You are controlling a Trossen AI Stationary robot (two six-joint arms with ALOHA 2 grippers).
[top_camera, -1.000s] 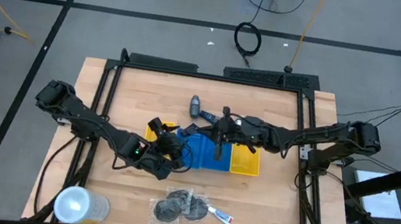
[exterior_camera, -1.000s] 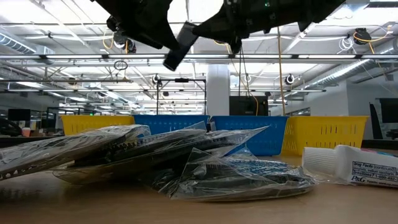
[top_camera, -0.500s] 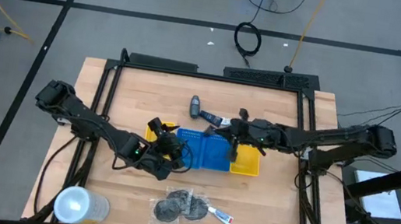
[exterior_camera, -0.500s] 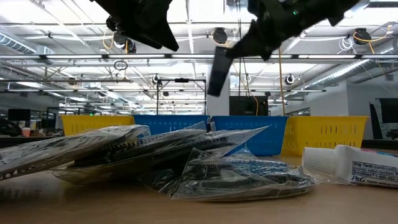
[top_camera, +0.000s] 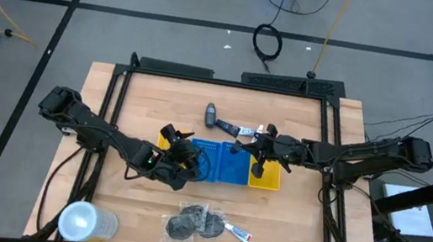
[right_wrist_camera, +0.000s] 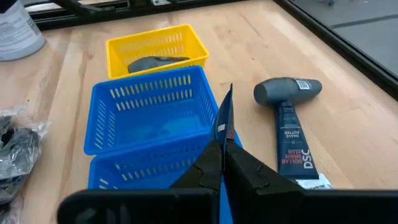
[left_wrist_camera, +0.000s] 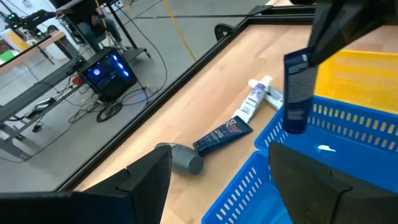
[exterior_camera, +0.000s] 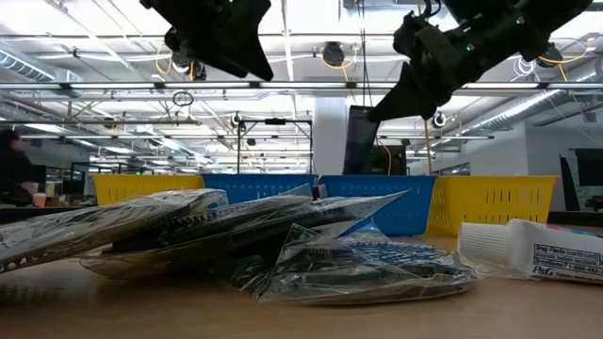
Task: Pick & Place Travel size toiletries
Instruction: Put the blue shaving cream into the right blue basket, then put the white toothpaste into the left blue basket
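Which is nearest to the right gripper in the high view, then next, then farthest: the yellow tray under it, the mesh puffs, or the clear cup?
From the right gripper:
1. Yellow tray, right end of the tray row, just beside it.
2. Mesh puffs, near the table's front edge.
3. Clear cup, front left corner.

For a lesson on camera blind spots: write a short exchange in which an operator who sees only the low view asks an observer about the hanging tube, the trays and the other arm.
Operator: Which arm holds the hanging tube?
Observer: The right gripper, shut on the tube.
Operator: Is anything inside the yellow tray farthest from that arm?
Observer: Yes, a dark grey item lies in that yellow tray.
Operator: Does the other arm hold anything?
Observer: No, the left gripper is open and holds nothing.
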